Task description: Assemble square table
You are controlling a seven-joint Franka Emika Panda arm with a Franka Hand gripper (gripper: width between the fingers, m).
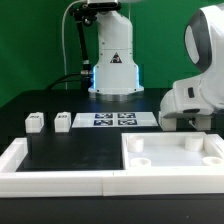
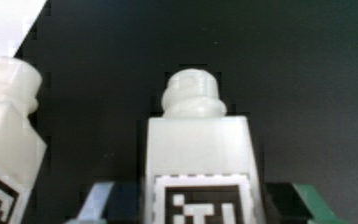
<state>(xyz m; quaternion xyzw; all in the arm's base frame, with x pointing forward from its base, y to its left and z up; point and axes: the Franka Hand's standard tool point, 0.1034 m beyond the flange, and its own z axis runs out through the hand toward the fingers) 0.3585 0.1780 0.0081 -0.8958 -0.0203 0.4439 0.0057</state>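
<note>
The pincer (image 2: 202,196) is clamped on one leg block, the gripped leg block (image 2: 202,140). Its dark fingers (image 2: 105,202) sit tight on both sides of the tagged end, with no gap that I can see. This block is long and thin. Its long way points straight out from the pincer, with the round knob at the far end. So the block is right in the pincer, not off to a side. There is only one arm (image 1: 196,85), so no other hand can help.

A second leg block (image 2: 5,130) is just beside the gripped one and points the same way. The two do not touch.

The square slab (image 1: 170,168) lies flat on the black worktop (image 1: 70,150). The arm hangs just behind the slab's far edge in the exterior view. Two more blocks stand well away from the slab, toward the exterior view's left: the first loose leg block (image 1: 35,121) and the other loose leg block (image 1: 63,120). The marker board (image 1: 112,120) lies between the slab and those two.

I count one slab and, I think, four leg blocks: two near the pincer and two loose. I see no leg in the slab yet.

Next, I think, the knob end must go to a corner hole in the slab.
</note>
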